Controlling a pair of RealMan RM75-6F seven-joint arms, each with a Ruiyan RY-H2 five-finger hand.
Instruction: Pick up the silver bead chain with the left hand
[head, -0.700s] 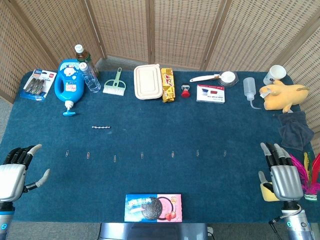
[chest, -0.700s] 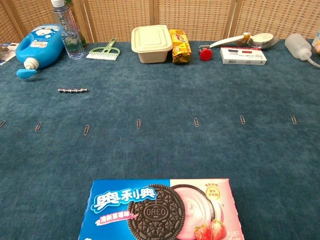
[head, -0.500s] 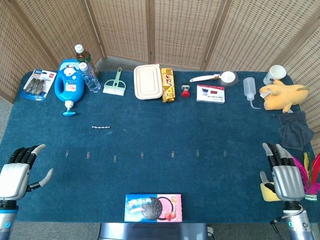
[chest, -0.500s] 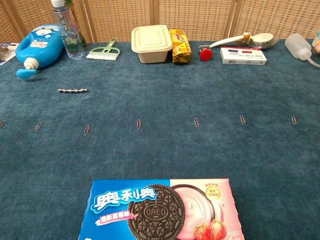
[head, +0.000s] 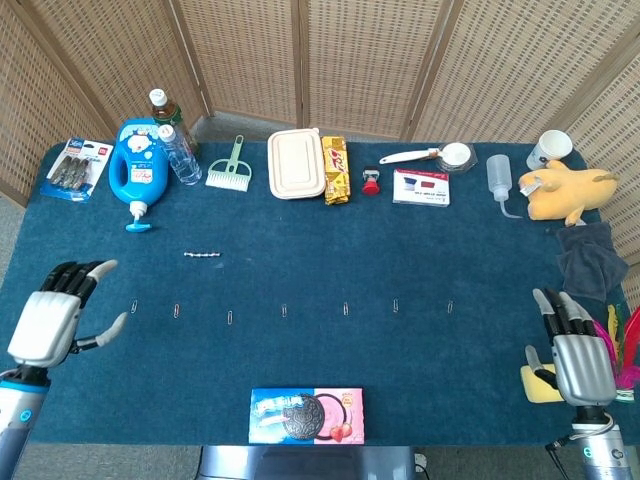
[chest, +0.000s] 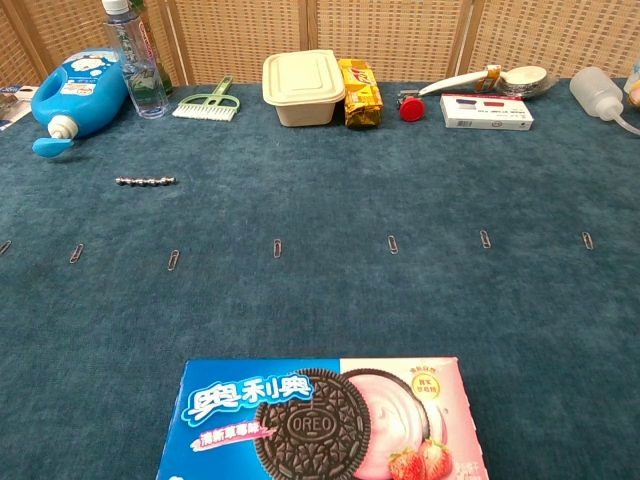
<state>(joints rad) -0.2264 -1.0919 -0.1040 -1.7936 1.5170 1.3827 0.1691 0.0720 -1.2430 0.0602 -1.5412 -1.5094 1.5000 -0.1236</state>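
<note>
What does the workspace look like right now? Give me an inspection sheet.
Surface: blue carpeted table.
Job's things: silver bead chain lies straight and untouched.
Clutter: row of paper clips, Oreo box at the near edge, blue detergent bottle, lidded container, yellow plush toy.
Hands: left hand open, fingers apart, short of the chain; right hand open at the right edge.
Cables: a dark one at the right wrist.
Surroundings: wicker screens behind.

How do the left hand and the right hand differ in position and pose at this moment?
The left hand has its fingers spread and sits over the blue table cover, nearer the silver bead chain; the right hand has straighter fingers and sits at the near right edge, by a yellow object. Both hold nothing.
</note>
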